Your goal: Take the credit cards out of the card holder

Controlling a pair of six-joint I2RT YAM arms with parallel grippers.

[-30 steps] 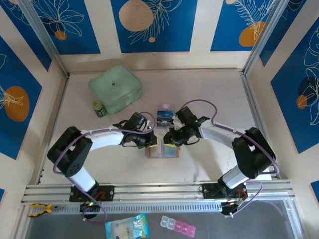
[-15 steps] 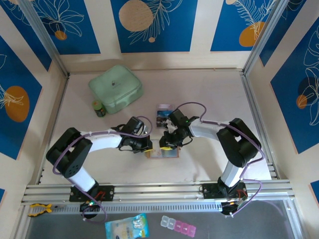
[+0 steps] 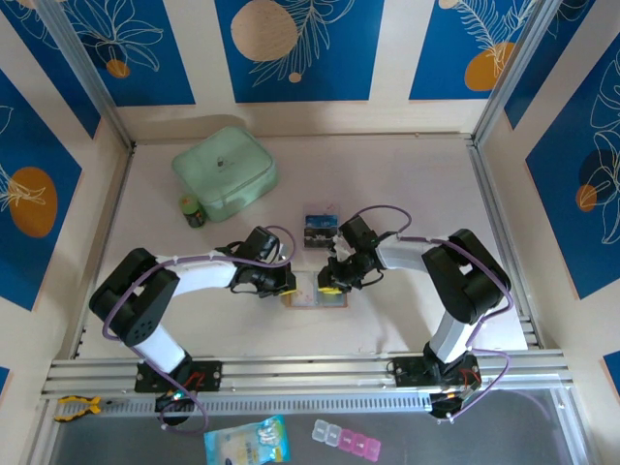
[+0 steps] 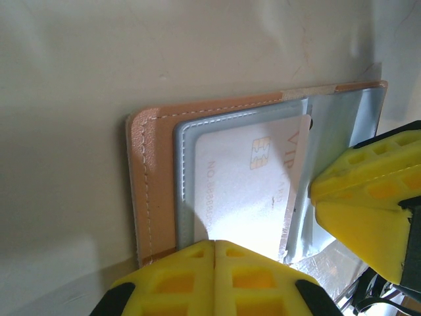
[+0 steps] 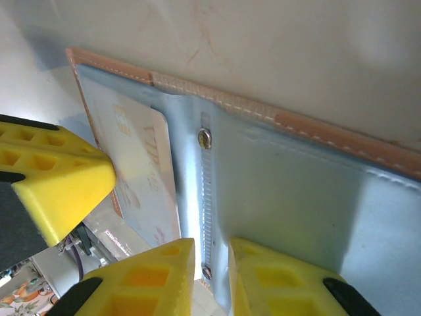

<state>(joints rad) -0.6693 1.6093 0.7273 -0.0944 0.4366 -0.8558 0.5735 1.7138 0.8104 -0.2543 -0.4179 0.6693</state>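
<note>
Between the two tools, the card holder point(image 3: 315, 296) lies open and flat on the desk point(image 3: 407, 184). Left tool point(image 4: 214, 255): fingers pressed together, nothing seen between them, tips at the near edge of the holder's grey pocket. A pale card point(image 4: 247, 178) with a chip sits in that pocket, just ahead of those tips. Right tool point(image 5: 210, 250): fingers nearly together with a thin slit left, straddling the holder's centre seam with its two studs. Can't tell if it pinches the grey lining. Loose dark cards point(image 3: 321, 231) lie just beyond the right tool, apart from the holder. Green case point(image 3: 225, 172) and small jar point(image 3: 192, 210) sit well beyond the left tool.
</note>
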